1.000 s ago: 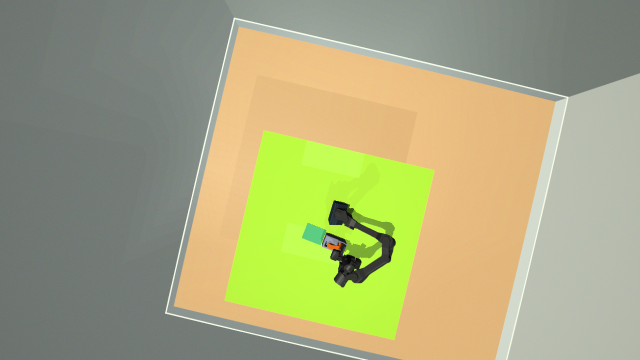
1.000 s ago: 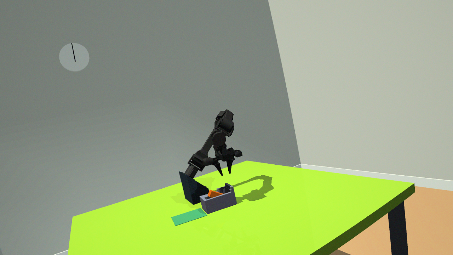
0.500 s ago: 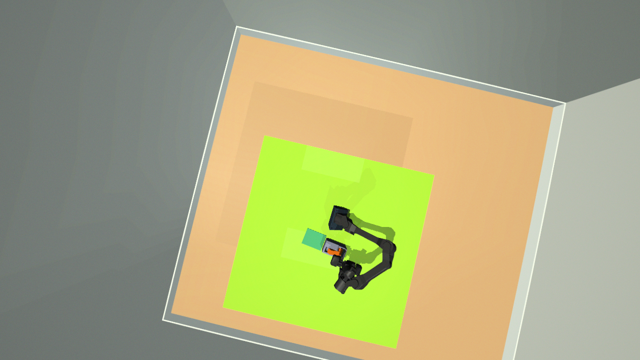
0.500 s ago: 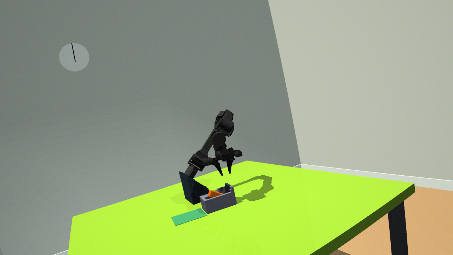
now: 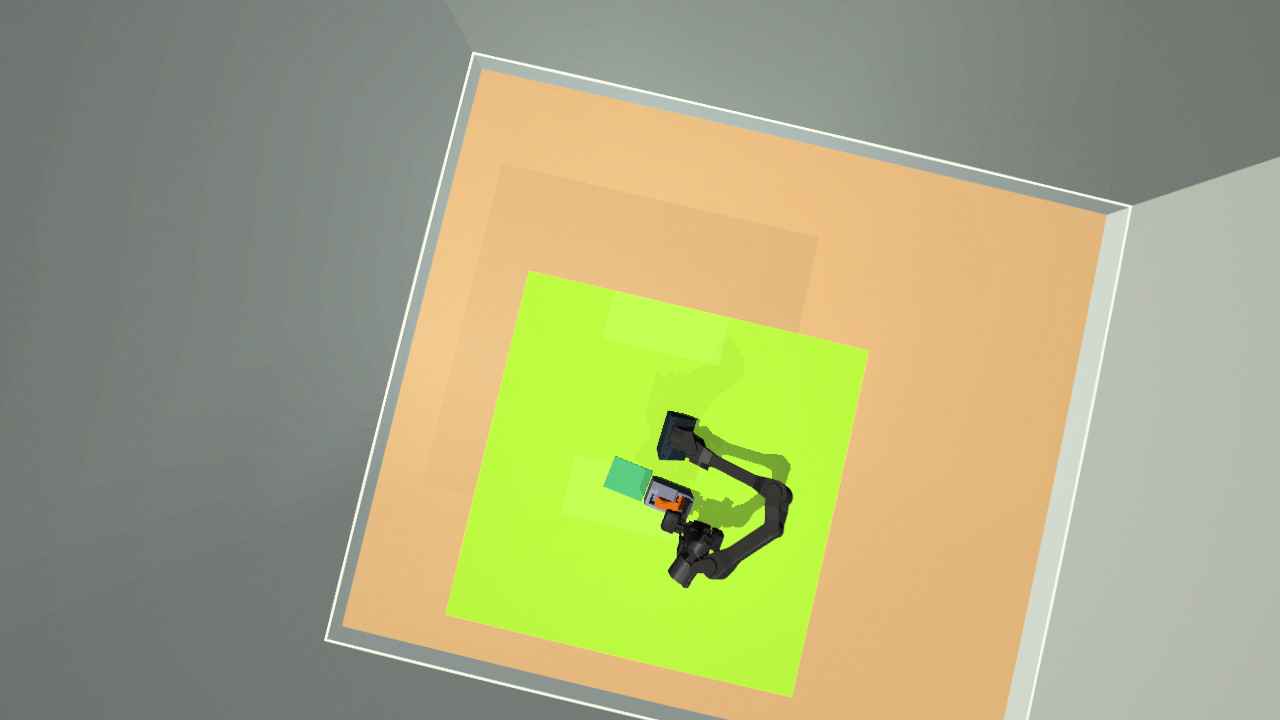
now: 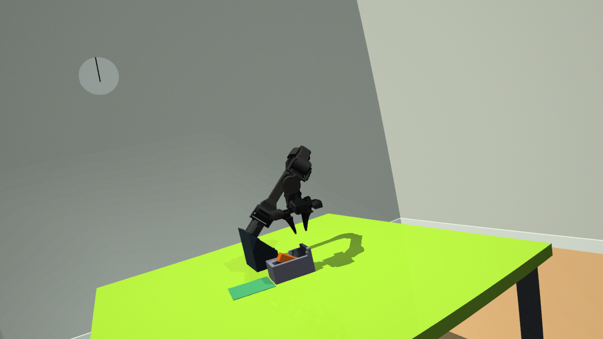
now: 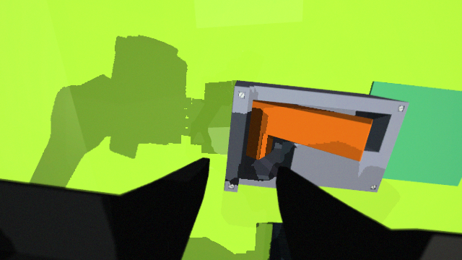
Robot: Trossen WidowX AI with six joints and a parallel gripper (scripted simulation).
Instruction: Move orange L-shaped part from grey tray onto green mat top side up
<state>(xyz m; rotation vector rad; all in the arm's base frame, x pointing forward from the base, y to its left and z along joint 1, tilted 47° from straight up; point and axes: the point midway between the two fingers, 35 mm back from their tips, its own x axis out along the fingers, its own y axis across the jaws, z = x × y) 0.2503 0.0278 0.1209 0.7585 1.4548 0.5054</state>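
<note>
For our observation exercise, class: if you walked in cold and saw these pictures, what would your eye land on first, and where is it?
First, the orange L-shaped part, tilted in the pocket of the grey tray with its long end raised toward the green mat beside the tray. Next, the black gripper, hanging in the air above the tray with its fingers partly apart and nothing between them. All of it sits on a vivid lime-green table.

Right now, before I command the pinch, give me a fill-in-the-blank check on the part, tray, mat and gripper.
1. The orange part sits tilted in the grey tray, its straight end raised toward the ____ mat.
2. The gripper hangs ____ the tray, touching nothing.
3. The gripper holds ____.
4. The mat lies ____ the tray.

Missing words: green; above; nothing; beside
</note>
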